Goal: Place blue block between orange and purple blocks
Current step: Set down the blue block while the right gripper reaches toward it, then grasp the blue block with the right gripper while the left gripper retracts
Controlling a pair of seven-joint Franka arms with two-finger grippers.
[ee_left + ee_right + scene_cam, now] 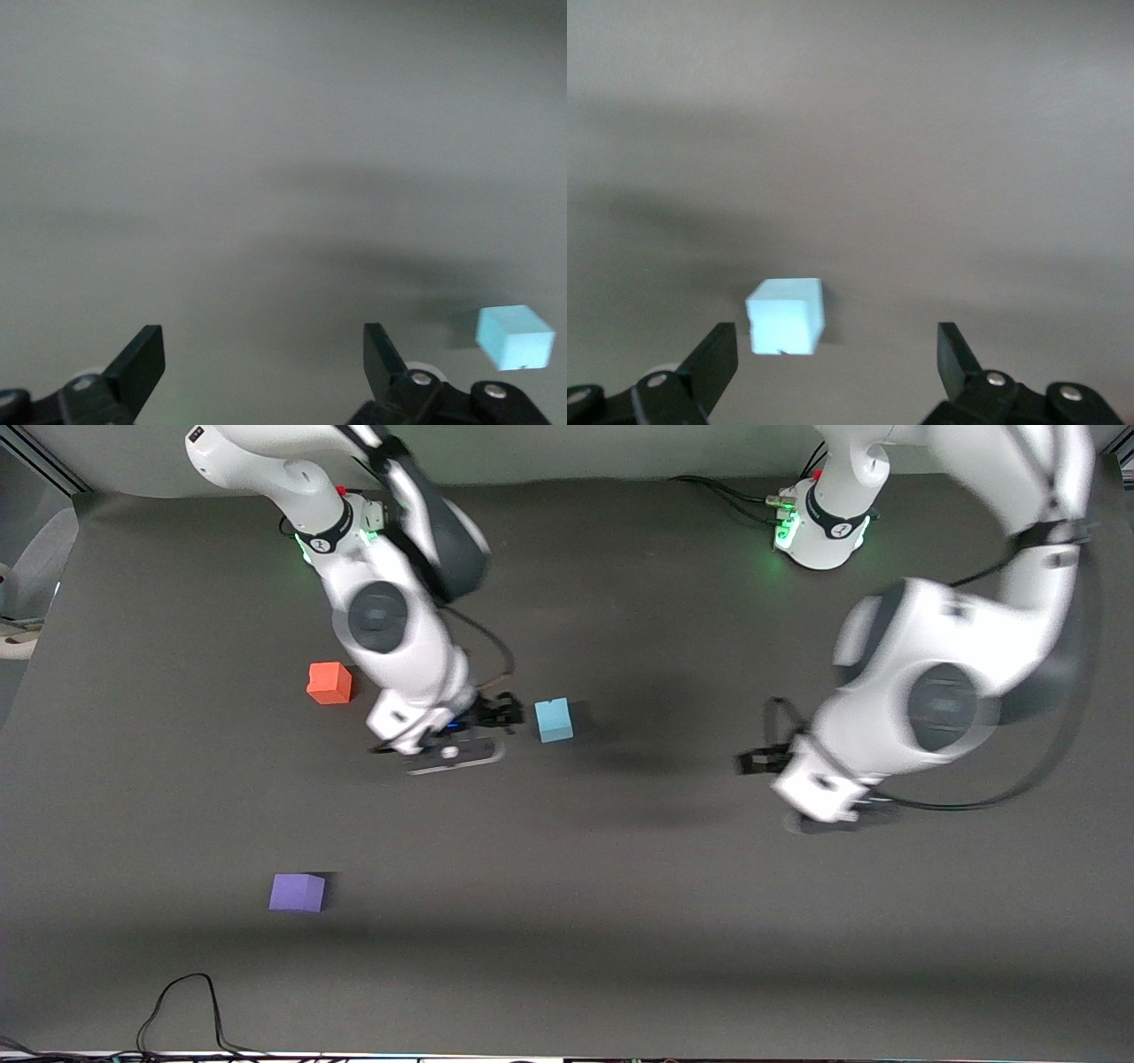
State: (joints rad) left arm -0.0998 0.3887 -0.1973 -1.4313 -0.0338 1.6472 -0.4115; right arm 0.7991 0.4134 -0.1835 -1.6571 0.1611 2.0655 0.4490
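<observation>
Blue block rests mid-surface, untouched. Right tool hovers beside it, fingers spread, holding nothing. Left tool waits released toward the left arm's end. Orange block and purple block sit well apart toward the right arm's end, purple nearer the front edge.

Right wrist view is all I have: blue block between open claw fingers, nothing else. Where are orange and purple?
Observer: Orange block sits beside the right arm, toward its end of the table. Purple block is much nearer the front camera.
Operator: Blue already in line with them?
Observer: No. The blue block lies toward the table's middle, off their line.
Operator: Left claw?
Observer: Left claw is open over bare table, holding nothing; that arm waits.
Operator: Right claw gripping yet?
Observer: No. Right claw is open, block untouched.
</observation>
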